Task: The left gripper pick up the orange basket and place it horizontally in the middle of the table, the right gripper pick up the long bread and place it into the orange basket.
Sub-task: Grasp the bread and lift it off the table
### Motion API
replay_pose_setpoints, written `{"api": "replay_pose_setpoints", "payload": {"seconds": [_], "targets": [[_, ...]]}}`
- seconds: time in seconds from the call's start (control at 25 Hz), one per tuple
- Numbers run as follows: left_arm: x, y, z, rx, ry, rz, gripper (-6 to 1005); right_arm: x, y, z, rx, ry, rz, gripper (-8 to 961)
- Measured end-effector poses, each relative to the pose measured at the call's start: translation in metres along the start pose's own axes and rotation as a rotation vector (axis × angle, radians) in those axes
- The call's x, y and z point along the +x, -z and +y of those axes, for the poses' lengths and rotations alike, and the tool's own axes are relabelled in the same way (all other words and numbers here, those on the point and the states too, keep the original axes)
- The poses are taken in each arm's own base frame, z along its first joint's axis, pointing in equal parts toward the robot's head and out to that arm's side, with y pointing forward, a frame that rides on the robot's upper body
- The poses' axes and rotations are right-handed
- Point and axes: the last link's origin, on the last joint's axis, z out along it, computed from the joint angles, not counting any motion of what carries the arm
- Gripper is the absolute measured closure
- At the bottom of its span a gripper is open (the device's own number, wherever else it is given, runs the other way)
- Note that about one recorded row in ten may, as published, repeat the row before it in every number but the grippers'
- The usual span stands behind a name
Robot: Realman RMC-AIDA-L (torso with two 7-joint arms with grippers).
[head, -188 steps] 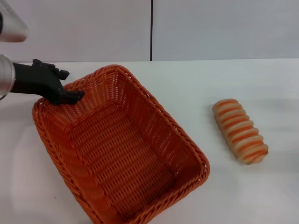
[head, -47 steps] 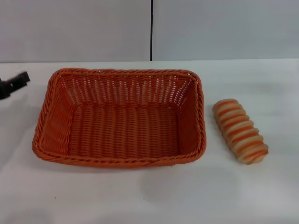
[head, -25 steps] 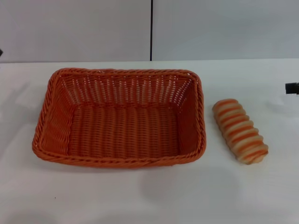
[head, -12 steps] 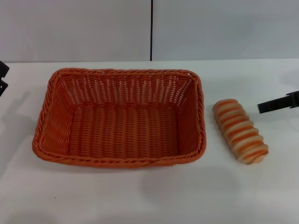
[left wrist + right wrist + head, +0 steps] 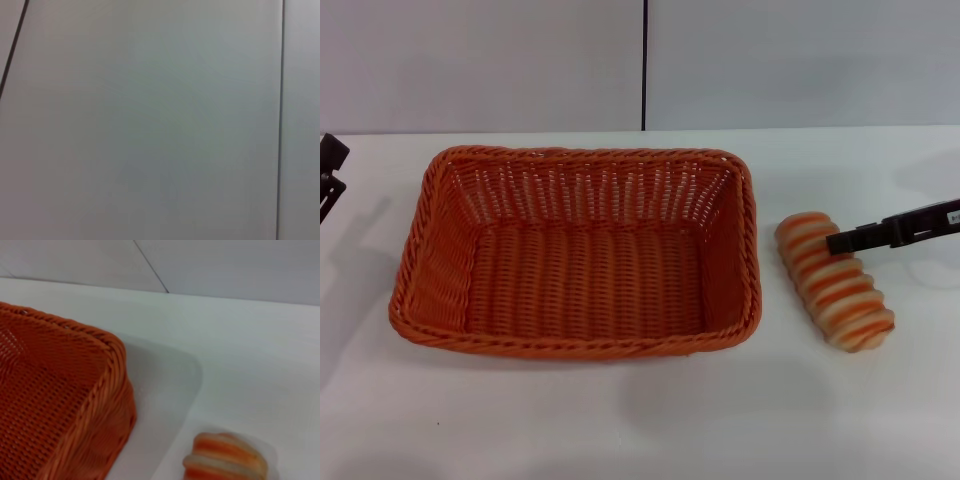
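The right gripper (image 5: 840, 241) has reached over the long bread (image 5: 834, 280); jaws' state unclear; centre them across the loaf before descending

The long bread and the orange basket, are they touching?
Apart. The head view shows bare table between the long bread and the orange basket.
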Motion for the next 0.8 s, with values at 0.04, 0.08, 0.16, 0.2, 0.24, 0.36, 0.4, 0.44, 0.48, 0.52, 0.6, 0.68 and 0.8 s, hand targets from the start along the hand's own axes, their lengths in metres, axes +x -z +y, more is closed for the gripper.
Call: {"api": "replay_pose_setpoints", "payload": {"seconds": [0.04, 0.08, 0.16, 0.2, 0.24, 0.36, 0.4, 0.44, 0.48, 0.52, 0.6, 0.68, 0.8], "targets": [[0.000, 0.000, 0.000, -0.001, 0.000, 0.000, 229, 0.000, -0.001, 0.000, -0.001, 0.003, -0.006, 311], [0.000, 0.000, 0.000, -0.001, 0.000, 0.000, 229, 0.000, -0.003, 0.001, -0.004, 0.006, -0.011, 312], [0.000, -0.001, 0.000, -0.004, -0.001, 0.002, 229, -0.001, -0.006, 0.001, -0.003, 0.012, -0.026, 312], [0.000, -0.002, 0.000, -0.005, -0.001, 0.002, 229, -0.002, -0.007, 0.002, -0.002, 0.014, -0.036, 334], [0.001, -0.002, 0.000, -0.006, -0.002, 0.003, 229, -0.002, -0.007, 0.002, -0.005, 0.018, -0.047, 356], [0.001, -0.002, 0.000, -0.006, -0.002, 0.003, 229, -0.004, -0.008, 0.003, -0.011, 0.024, -0.070, 421], [0.001, -0.004, 0.000, -0.007, -0.002, 0.006, 229, -0.004, -0.008, 0.003, -0.011, 0.024, -0.074, 443], [0.001, -0.005, -0.001, -0.010, -0.003, 0.008, 229, -0.004, -0.008, 0.003, -0.011, 0.023, -0.073, 465], [0.001, -0.005, -0.001, -0.010, -0.003, 0.008, 229, -0.005, -0.010, 0.003, -0.013, 0.022, -0.070, 487], [0.001, -0.005, -0.001, -0.010, -0.003, 0.008, 229, -0.004, -0.011, 0.003, -0.015, 0.020, -0.067, 532], [0.001, -0.007, -0.001, -0.007, -0.004, 0.008, 229, -0.004, -0.014, 0.004, -0.022, 0.018, -0.054, 623], [0.001, -0.007, -0.002, -0.005, -0.005, 0.009, 229, -0.003, -0.017, 0.004, -0.024, 0.017, -0.044, 714], [0.001, -0.007, -0.002, -0.003, -0.005, 0.009, 229, -0.002, -0.019, 0.003, -0.014, 0.015, -0.039, 826]]}}
